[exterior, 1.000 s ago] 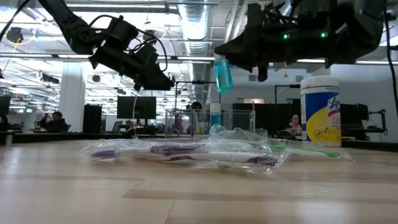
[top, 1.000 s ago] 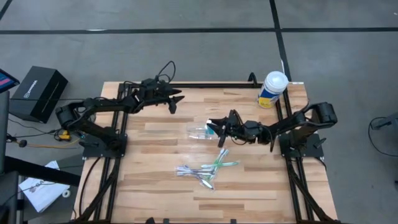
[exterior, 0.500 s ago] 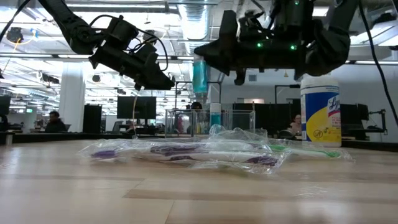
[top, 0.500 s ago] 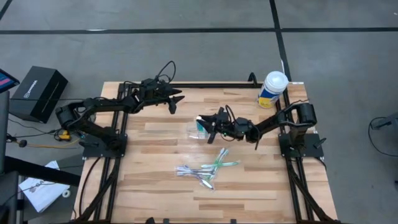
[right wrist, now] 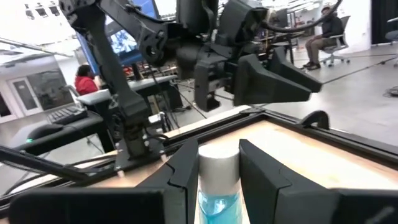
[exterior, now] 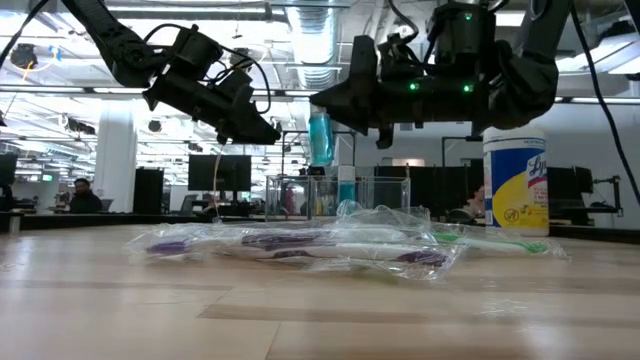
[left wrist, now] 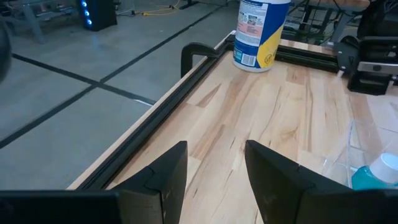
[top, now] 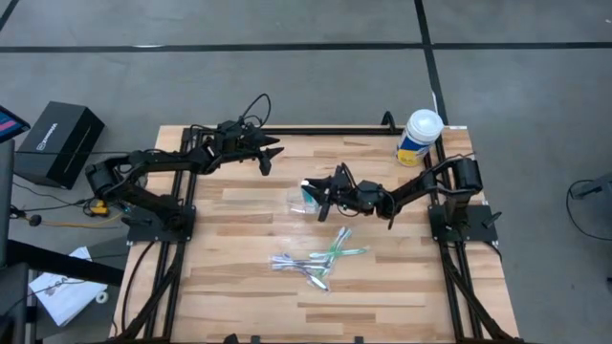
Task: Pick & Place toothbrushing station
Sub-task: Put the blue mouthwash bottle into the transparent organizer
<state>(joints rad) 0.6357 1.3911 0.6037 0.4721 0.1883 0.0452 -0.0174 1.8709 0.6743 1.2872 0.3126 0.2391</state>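
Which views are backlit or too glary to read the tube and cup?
Low view: bright ceiling lights behind leave the right gripper a silhouette, though the blue tube reads clearly, and the clear cup nearly vanishes. Right wrist view: the tube's white cap is sharp. High view: even light.

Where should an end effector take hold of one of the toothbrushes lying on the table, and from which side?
Grip a green toothbrush at mid-handle, coming straight down from above. It lies flat at the edge of the pile, so its thin handle is freer there, while the purple ones overlap. Fingers should probably straddle the handle crosswise. The right end effector is shut on a tube, so the left end effector is free.
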